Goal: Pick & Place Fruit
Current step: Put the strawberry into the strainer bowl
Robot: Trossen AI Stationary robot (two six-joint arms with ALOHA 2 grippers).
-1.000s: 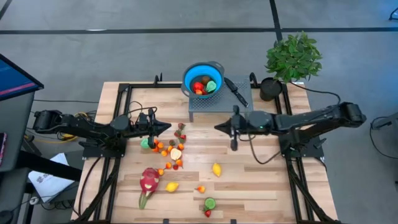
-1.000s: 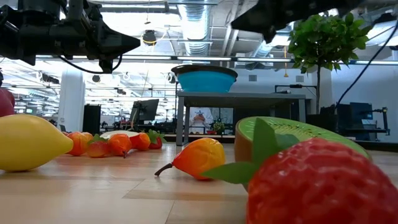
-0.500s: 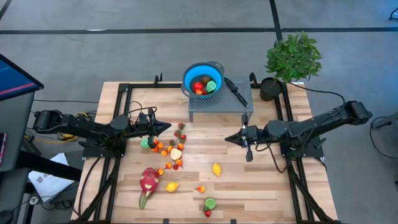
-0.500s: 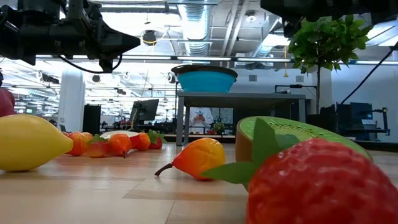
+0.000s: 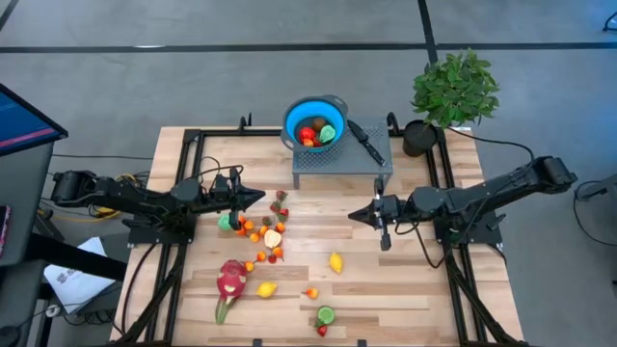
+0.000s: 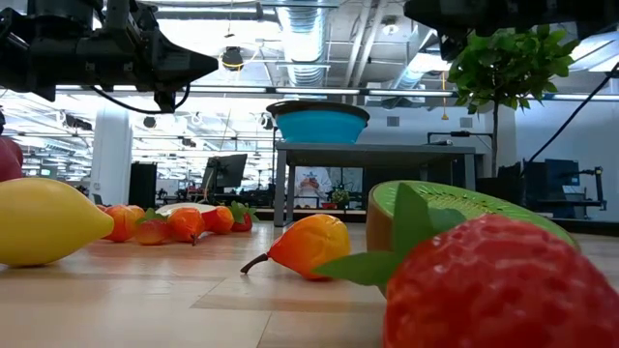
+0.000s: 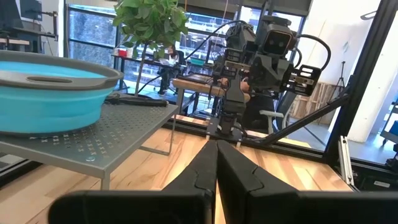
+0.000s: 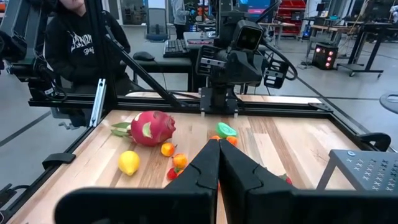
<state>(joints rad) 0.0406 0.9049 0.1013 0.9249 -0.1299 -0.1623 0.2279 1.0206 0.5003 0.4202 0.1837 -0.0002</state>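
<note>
Both grippers, left point(image 5: 258, 197) and right point(image 5: 353, 215), are pinched tight, holding nothing. Fruit point(image 5: 262, 231) lies at 7 o'clock of the bowl point(image 5: 314, 120); likely poised between picks.

Both arms reach inward above the table, left gripper point(image 5: 258, 197) and right gripper point(image 5: 353, 214) with jaws closed.

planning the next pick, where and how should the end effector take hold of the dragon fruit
Probably grip the dragon fruit across its plump pink-red body, not the green tips trailing toward the table's near edge, coming straight down from above. It lies on its side on the table with bare wood on one flank. The yellow fruit sits close beside it, so keep the fingers clear of that side.
</note>
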